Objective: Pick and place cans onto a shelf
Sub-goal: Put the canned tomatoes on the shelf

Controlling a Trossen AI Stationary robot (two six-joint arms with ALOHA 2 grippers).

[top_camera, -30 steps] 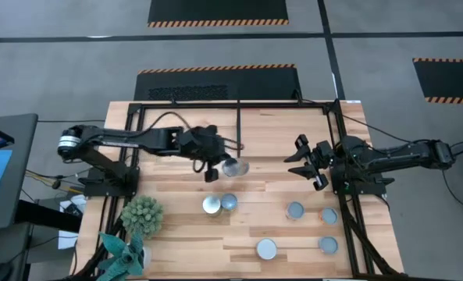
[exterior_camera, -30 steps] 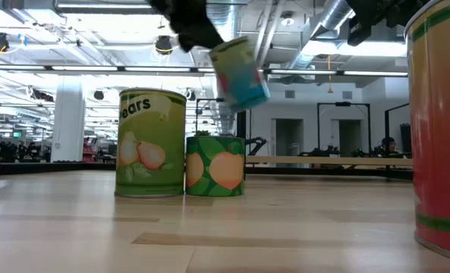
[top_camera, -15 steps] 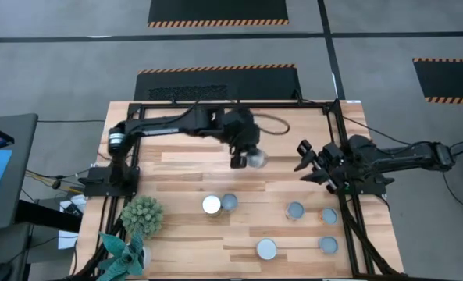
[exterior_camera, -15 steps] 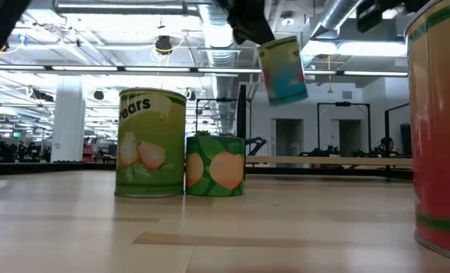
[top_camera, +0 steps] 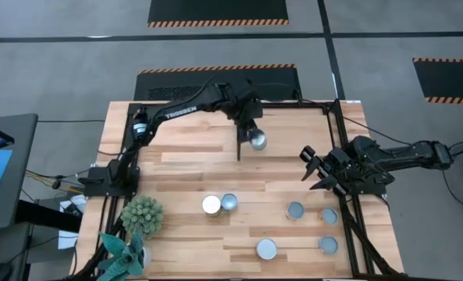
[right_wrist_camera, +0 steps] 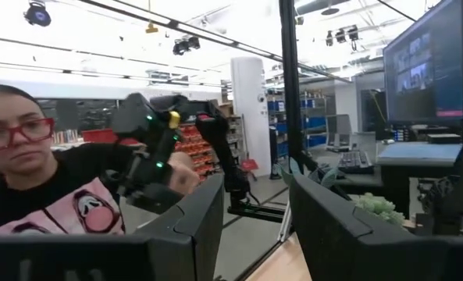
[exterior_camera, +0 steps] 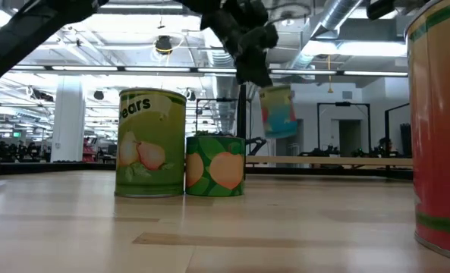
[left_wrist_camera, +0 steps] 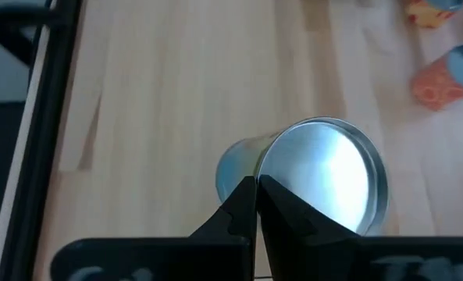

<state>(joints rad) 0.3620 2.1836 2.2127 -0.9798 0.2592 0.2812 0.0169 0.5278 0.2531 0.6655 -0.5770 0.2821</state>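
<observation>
the left gripper (top_camera: pixel 249 127) is clenched on the rim of a can (top_camera: pixel 257 140), holding it up over the far middle of the table (top_camera: pixel 239 105). the right gripper (top_camera: pixel 315 168) waits at the right, fingers spread, grasping nothing.

Overhead looks straight down; low camera sits level on my table (top_camera: pixel 184 168); both share the lifted can (top_camera: pixel 257 140).

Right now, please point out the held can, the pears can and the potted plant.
held can (top_camera: pixel 257 140), high view, on its shiny top.
pears can (exterior_camera: pixel 150 142), low view, on its green label.
potted plant (top_camera: pixel 142 214), high view, on its spiky leaves.
</observation>
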